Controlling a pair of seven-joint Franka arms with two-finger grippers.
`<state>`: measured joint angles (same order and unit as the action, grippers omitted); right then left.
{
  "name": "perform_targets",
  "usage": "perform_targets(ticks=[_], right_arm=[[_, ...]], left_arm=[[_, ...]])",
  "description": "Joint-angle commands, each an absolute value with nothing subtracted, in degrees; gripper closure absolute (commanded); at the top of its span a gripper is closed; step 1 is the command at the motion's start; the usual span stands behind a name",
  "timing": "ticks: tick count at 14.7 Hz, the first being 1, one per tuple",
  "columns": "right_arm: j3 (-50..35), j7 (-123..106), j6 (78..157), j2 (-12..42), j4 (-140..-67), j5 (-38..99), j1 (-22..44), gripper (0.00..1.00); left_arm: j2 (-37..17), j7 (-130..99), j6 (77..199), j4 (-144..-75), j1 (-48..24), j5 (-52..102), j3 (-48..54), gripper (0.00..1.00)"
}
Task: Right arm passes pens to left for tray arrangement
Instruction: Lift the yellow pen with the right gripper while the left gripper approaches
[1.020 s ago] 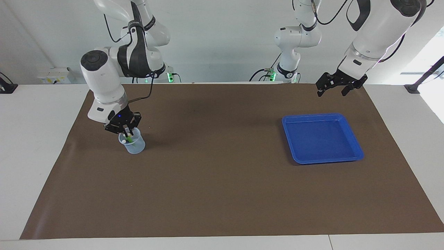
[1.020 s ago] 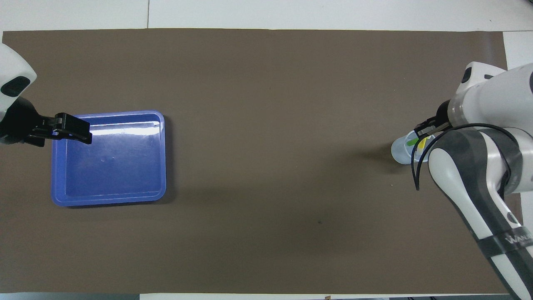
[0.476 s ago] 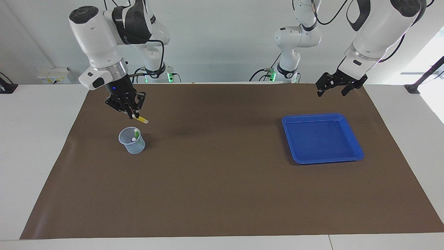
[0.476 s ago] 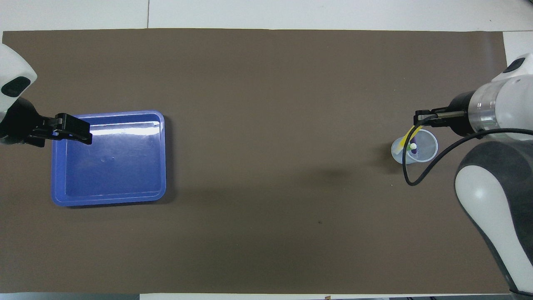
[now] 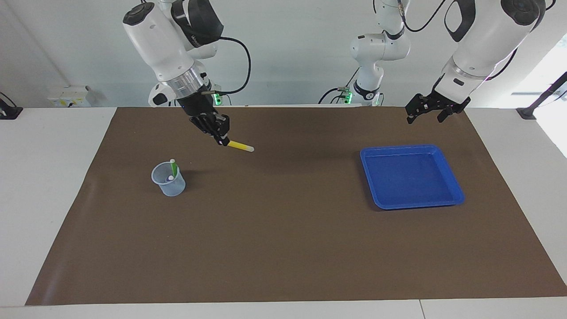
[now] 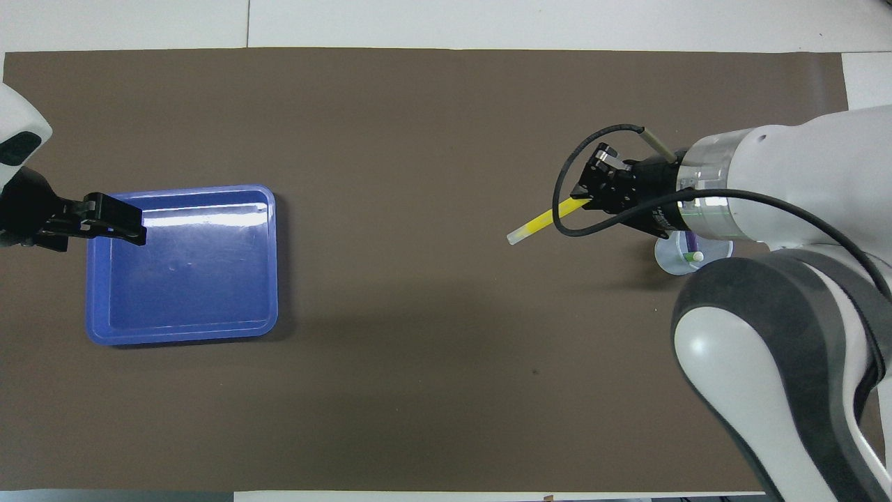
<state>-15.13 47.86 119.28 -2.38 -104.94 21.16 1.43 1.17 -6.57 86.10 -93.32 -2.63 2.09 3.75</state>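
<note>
The black right gripper [image 5: 220,139] is up over the brown mat [image 5: 283,248], pinching the thin yellow pen [image 5: 239,146] by one end. Below it, toward the right arm's end, the small see-through bluish cup [image 5: 168,179] holds the green pen [image 5: 173,167]. The black left gripper [image 5: 430,110] waits with fingers spread, over the square bright blue plastic tray [image 5: 454,195].

Yellow pen [image 5: 239,145] [image 6: 543,222] was pinched by right gripper [image 5: 220,138] [image 6: 584,201], raised over brown mat, whitish cap outward. Green pen [image 5: 173,166] stood in translucent cup [image 5: 168,179] [image 6: 672,256]; purple pen [image 6: 692,242] alongside. Blue tray [image 5: 446,162] [image 6: 272,258] lay flat at left arm's end.
</note>
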Motion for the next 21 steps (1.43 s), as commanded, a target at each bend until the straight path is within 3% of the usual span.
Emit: perform_targets(ticks=[1, 8, 21], right_arm=[[-19.8, 61.0, 122.4, 1.8, -100.6, 23.0, 1.1, 1.0], [-29.5, 82.0, 124.8, 9.2, -92.4, 23.1, 1.5, 1.0], [-32.8, 86.3, 119.7, 9.7, -90.9, 27.3, 1.8, 1.0]], left_arm=[[2.9, -12.7, 86.7, -95.3, -2.3, 3.3, 3.6, 0.0], [2.4, -51.5, 94.6, -95.5, -3.4, 11.2, 4.2, 0.0], [3.6, -119.4, 95.2, -93.6, -11.8, 10.4, 8.6, 0.0]])
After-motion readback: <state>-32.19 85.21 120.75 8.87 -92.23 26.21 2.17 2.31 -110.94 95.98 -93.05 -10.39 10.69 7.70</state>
